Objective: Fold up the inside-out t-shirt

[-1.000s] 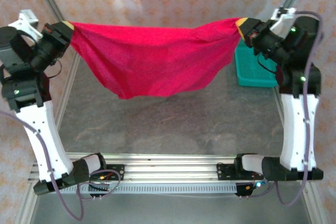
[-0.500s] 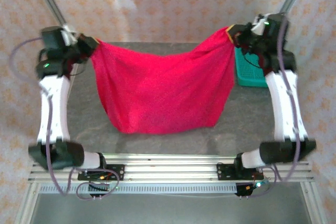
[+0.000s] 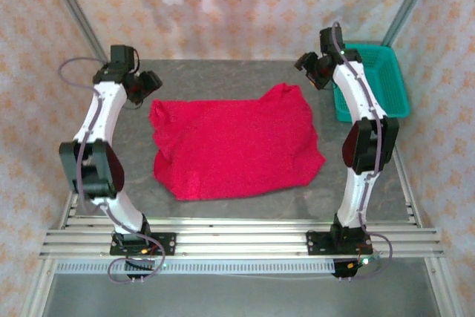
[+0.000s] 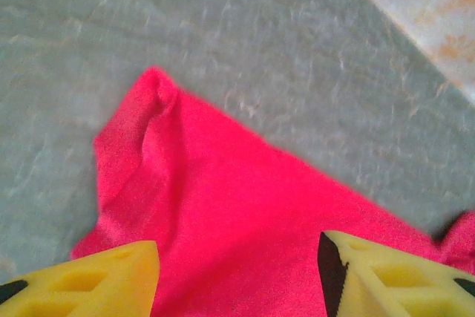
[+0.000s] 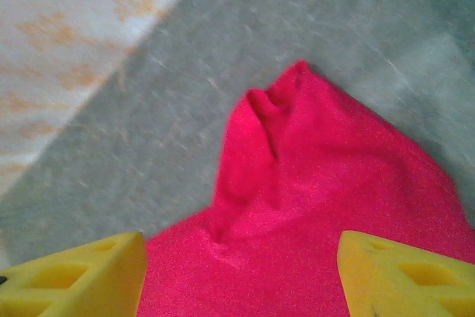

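Note:
The bright red t-shirt [image 3: 234, 146] lies spread on the grey table [image 3: 223, 79], roughly flat with rumpled edges. My left gripper [image 3: 148, 83] hovers just beyond its far left corner, and my right gripper [image 3: 308, 64] just beyond its far right corner. In the left wrist view the yellow fingers [image 4: 104, 280] of the gripper [image 4: 237, 265] stand apart above a raised corner of the t-shirt [image 4: 245, 220]. The right wrist view has the gripper [image 5: 241, 265] open too, its fingers [image 5: 408, 272] wide above a puckered corner of the t-shirt [image 5: 319, 206]. Neither holds any cloth.
A teal plastic basket [image 3: 378, 79] stands at the far right of the table, close behind the right arm. A patterned curtain [image 3: 223, 5] closes the back and sides. An aluminium rail [image 3: 237, 239] runs along the near edge.
The t-shirt hung stretched in the air between both shut grippers. It has come down onto the table, both grippers have opened and let go, and the arms now reach toward the far edge.

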Controlling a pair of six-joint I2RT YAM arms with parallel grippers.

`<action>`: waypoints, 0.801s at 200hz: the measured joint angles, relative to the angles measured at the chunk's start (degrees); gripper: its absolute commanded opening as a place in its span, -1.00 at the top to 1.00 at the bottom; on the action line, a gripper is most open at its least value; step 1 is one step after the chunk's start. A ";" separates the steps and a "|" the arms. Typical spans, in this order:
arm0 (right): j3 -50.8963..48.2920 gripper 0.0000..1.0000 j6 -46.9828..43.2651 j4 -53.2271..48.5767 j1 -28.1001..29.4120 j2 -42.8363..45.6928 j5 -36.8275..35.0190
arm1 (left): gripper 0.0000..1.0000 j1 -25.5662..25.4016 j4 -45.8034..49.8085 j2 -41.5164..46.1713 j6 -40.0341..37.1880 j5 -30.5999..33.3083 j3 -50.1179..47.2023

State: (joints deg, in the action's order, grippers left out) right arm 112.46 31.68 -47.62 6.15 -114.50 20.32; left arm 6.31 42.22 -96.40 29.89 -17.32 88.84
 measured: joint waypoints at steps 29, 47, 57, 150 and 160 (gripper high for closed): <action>-15.78 -0.28 -2.60 1.05 3.15 8.17 -2.54 | -0.02 -4.90 -0.70 13.14 -0.35 1.25 -17.29; -26.97 -0.24 -3.50 2.49 5.68 13.14 -3.21 | 0.02 -5.84 -1.27 18.58 -0.17 1.49 -27.76; -33.07 -0.24 -3.72 2.93 7.54 15.89 -3.54 | 0.02 -5.81 -1.25 20.81 0.02 1.95 -32.94; -55.06 -0.48 -0.22 6.23 25.42 30.69 1.51 | 0.40 -8.81 -2.89 24.39 2.56 6.25 -49.22; -56.43 -0.49 0.66 7.08 26.14 30.64 2.45 | 0.28 -9.49 -2.93 23.74 3.15 6.43 -50.64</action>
State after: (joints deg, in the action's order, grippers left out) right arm 56.03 32.34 -40.53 32.29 -83.85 22.76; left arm -3.18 39.29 -72.66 33.04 -10.90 38.20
